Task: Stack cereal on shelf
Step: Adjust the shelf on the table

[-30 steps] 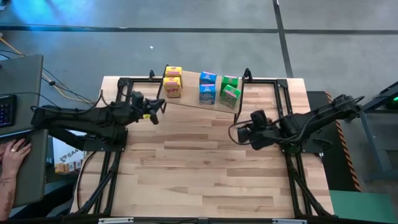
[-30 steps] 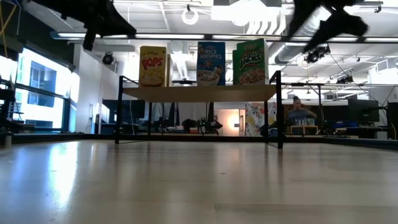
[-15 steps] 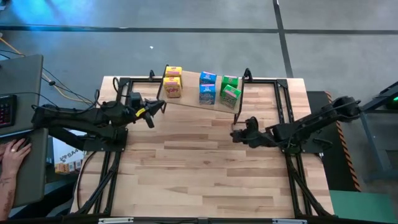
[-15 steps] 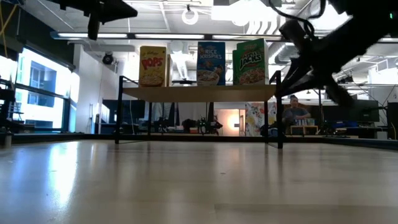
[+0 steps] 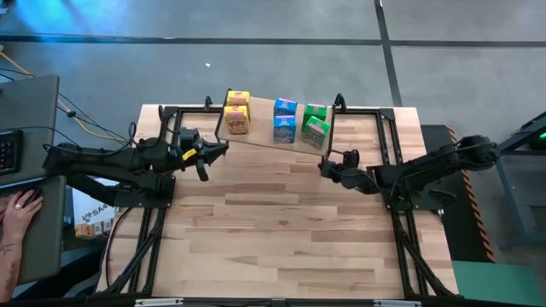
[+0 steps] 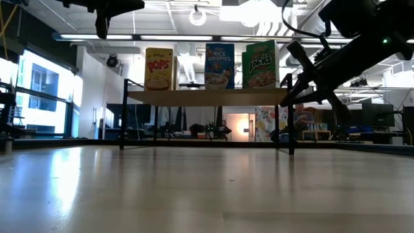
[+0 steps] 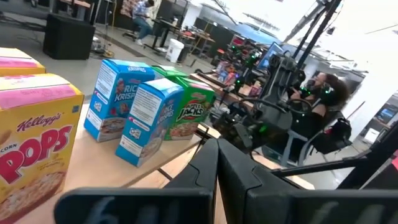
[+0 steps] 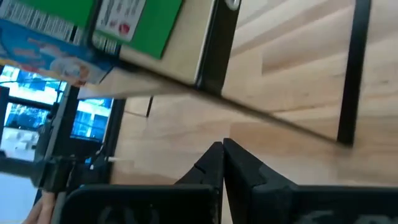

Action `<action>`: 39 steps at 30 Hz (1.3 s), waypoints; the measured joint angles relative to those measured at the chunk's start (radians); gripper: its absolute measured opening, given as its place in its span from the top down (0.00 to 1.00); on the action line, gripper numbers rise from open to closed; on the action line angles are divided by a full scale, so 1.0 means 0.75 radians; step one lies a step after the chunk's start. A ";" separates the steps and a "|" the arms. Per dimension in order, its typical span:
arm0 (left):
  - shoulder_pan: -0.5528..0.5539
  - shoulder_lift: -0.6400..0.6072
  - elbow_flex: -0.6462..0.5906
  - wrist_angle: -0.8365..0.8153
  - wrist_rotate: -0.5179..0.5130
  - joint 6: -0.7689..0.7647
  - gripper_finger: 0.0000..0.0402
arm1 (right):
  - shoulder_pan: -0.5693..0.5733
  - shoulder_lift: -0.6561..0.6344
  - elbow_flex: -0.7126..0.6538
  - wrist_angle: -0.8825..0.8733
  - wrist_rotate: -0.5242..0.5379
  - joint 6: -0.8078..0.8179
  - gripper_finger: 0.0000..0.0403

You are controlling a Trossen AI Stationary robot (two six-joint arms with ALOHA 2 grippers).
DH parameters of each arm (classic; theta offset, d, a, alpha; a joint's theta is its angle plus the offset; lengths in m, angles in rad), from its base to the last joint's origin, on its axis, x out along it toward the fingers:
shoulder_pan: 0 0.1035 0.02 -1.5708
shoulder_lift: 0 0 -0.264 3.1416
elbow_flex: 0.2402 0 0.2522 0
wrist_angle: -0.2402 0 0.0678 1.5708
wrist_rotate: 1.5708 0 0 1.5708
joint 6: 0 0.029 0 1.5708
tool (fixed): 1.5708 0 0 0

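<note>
Six small cardboard cereal boxes (image 5: 277,121), yellow, blue and green pairs, all on the light-wood, black-legged shelf (image 6: 207,97); left gripper (image 5: 207,154) and right gripper (image 5: 328,165), jaws pressed together and empty, just before it; stacking seemingly complete, straightening the shelf next.

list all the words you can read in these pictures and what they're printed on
"Kellogg's CORN POPS": front yellow cereal box.
"POPS": yellow box on the shelf, low view.
"RICE KRISPIES": blue box, and both blue boxes in the left wrist view.
"APPLE JACKS": green box.
Side-panel print on the green box and barcode on the blue box in the right wrist view: too blurred to read.
</note>
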 joint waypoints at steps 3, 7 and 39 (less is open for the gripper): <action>0.000 0.000 0.000 0.000 -0.001 0.000 1.00 | -0.030 0.000 0.000 -0.001 0.002 -0.018 1.00; 0.000 0.000 0.000 0.000 -0.001 0.001 1.00 | -0.061 0.000 0.000 -0.002 -0.024 -0.062 1.00; 0.001 0.001 0.000 0.130 0.148 0.033 1.00 | -0.255 -0.001 0.001 -0.120 -0.224 -0.394 1.00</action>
